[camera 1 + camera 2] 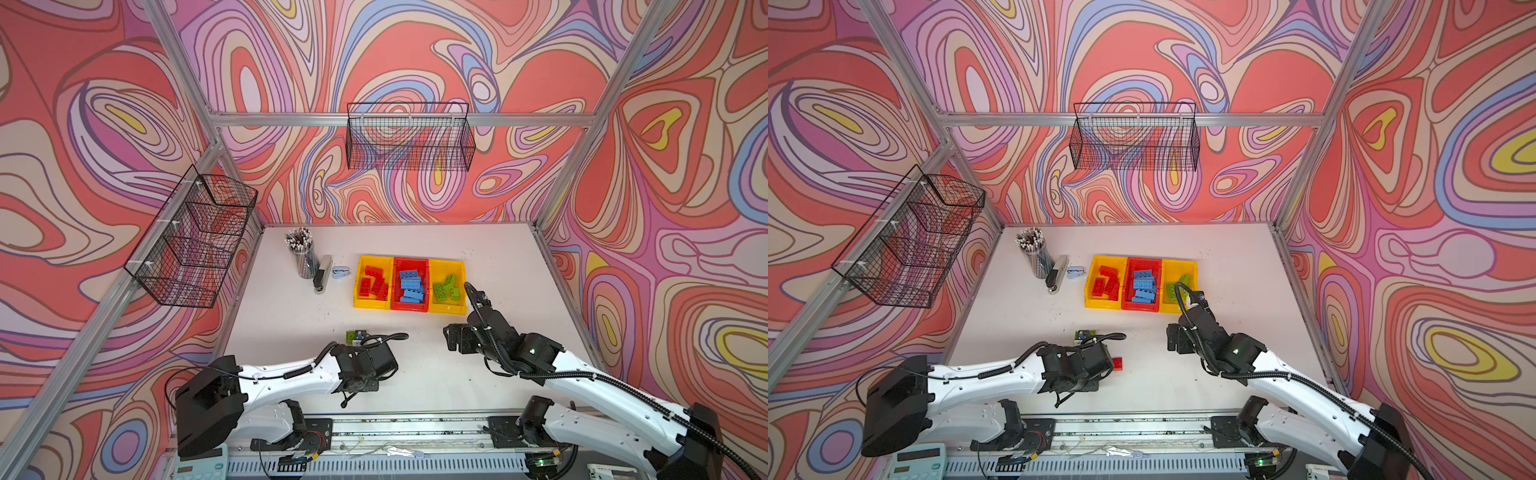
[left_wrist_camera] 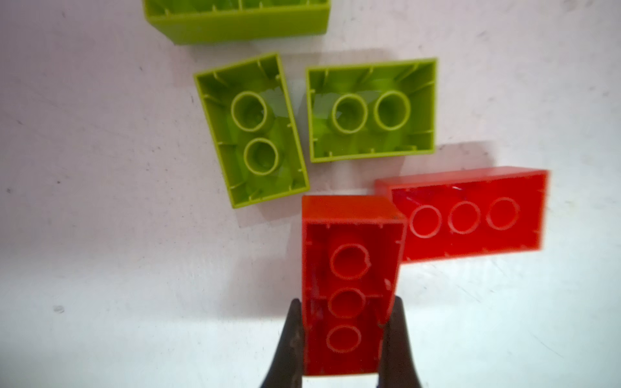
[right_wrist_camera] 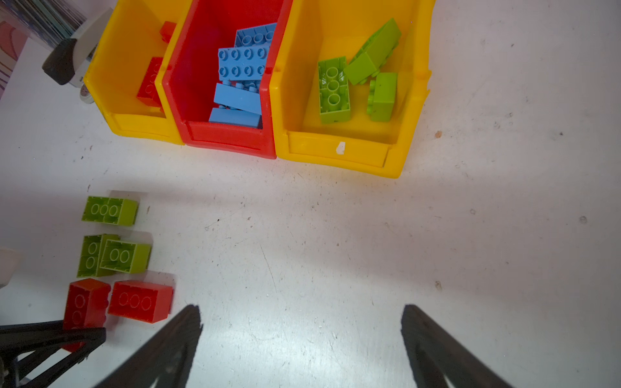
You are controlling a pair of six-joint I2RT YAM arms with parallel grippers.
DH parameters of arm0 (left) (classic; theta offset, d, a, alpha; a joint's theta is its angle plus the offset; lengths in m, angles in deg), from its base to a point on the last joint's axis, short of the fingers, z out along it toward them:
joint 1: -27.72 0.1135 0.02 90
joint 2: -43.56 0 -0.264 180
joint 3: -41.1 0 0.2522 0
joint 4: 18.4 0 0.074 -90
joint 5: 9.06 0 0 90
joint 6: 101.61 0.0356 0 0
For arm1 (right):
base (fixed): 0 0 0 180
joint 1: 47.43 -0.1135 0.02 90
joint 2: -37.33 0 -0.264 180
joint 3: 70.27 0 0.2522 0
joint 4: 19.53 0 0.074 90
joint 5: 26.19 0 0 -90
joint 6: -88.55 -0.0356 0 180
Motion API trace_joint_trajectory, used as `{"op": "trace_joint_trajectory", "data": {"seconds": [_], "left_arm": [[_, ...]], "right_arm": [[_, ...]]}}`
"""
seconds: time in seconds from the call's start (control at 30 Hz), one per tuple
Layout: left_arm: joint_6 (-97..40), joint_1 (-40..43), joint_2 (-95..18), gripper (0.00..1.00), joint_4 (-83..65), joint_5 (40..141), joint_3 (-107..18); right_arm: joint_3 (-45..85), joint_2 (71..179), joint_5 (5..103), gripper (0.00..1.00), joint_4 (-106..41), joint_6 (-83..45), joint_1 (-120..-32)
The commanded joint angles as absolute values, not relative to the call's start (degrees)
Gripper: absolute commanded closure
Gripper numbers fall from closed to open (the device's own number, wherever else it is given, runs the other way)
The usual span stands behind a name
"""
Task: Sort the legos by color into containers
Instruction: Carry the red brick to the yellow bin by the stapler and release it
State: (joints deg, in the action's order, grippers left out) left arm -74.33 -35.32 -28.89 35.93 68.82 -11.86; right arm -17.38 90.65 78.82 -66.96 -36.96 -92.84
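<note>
A: Where is the red brick?
B: Low in the middle, just beside the other red brick. The left fingers squeeze its long sides.
A: Heavy?
B: Looks light, hard, slippery. The right fingers are apart.

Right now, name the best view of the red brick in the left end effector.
Left wrist: red brick close-up, underside up, clamped in the left end effector. Right wrist shows it small, partly hidden; in top views the arm covers it.
</note>
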Motion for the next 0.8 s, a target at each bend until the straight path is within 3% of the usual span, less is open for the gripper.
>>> {"op": "trace_joint_trajectory", "data": {"seconds": [0.0,0.13,0.33,0.57,0.77], "left_arm": [[-73.13,-35.12,-26.06,0.98,44.03,65.36,-16.67],[-69.68,-33.94,-25.31,0.97,47.94,60.90,-22.41],[-56.53,-20.44,-29.63,0.96,41.44,62.60,-29.75],[-44.39,-6.79,-45.58,0.94,33.86,70.07,-44.32],[-39.94,-2.70,-60.14,0.92,33.48,72.89,-58.11]], "right_arm": [[-18.10,89.24,79.28,0.02,-66.69,-36.86,-93.02],[-17.71,88.41,78.99,0.02,-66.72,-36.67,-92.98],[-17.23,88.18,78.42,0.02,-66.17,-36.10,-93.04],[-17.37,89.09,77.75,0.02,-66.20,-36.00,-93.02],[-16.47,90.52,77.91,0.02,-66.64,-35.97,-93.04]]}}
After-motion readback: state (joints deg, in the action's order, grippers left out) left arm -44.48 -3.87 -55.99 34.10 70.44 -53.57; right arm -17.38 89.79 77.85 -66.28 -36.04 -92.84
